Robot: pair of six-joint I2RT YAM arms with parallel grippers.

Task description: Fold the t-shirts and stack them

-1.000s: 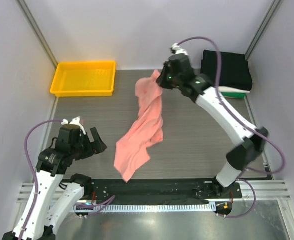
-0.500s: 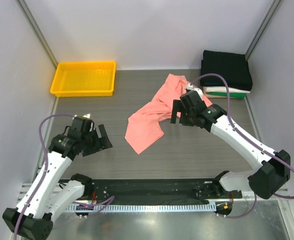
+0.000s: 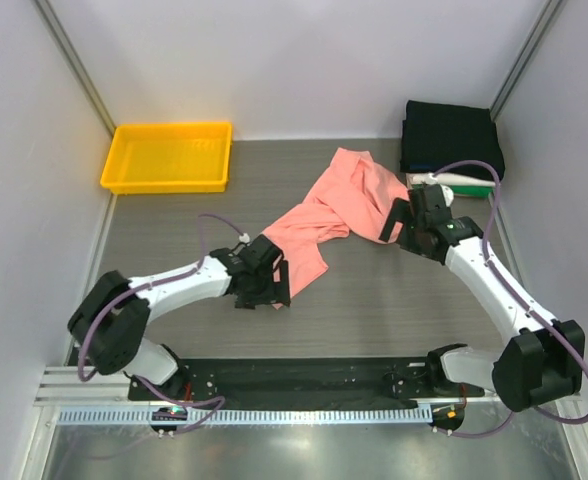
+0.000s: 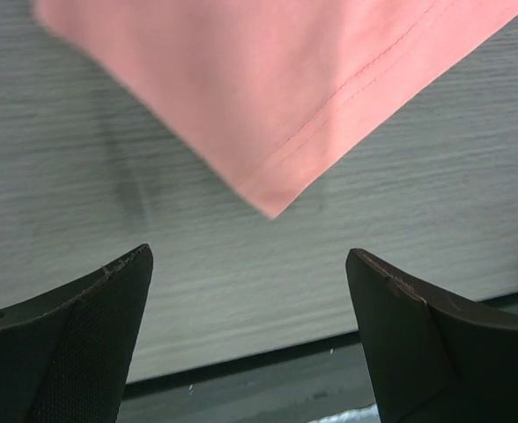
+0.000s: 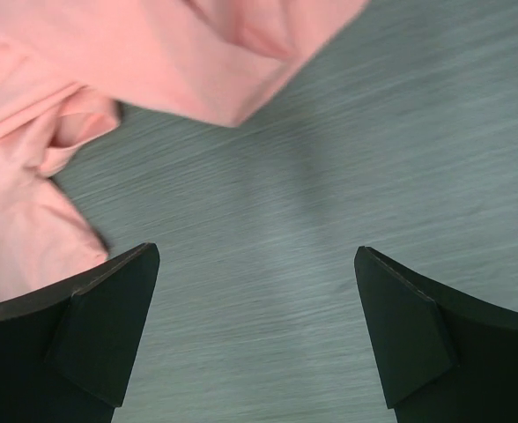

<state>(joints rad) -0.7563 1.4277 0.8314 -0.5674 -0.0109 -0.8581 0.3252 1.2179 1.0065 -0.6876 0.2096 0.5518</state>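
A salmon-pink t-shirt [image 3: 326, 212] lies crumpled and unfolded across the middle of the table. My left gripper [image 3: 272, 288] stands open at its near left corner. In the left wrist view that hemmed corner [image 4: 277, 97] lies just ahead of the left gripper [image 4: 250, 256], with nothing between the fingers. My right gripper [image 3: 392, 224] is open beside the shirt's right edge. From the right wrist, bunched pink cloth [image 5: 144, 62] sits ahead and to the left of the right gripper [image 5: 257, 251], over bare table. A stack of folded t-shirts [image 3: 452, 138], black on top, sits at the back right.
A yellow plastic tray [image 3: 168, 178] stands at the back left corner. White and green folded edges [image 3: 466, 183] show under the black stack, close behind my right wrist. Grey walls close in the table on three sides.
The right gripper let go of the pink t-shirt, which dropped from hanging to lying on the table, and moved down and right. The left arm swung right to the shirt's near corner.
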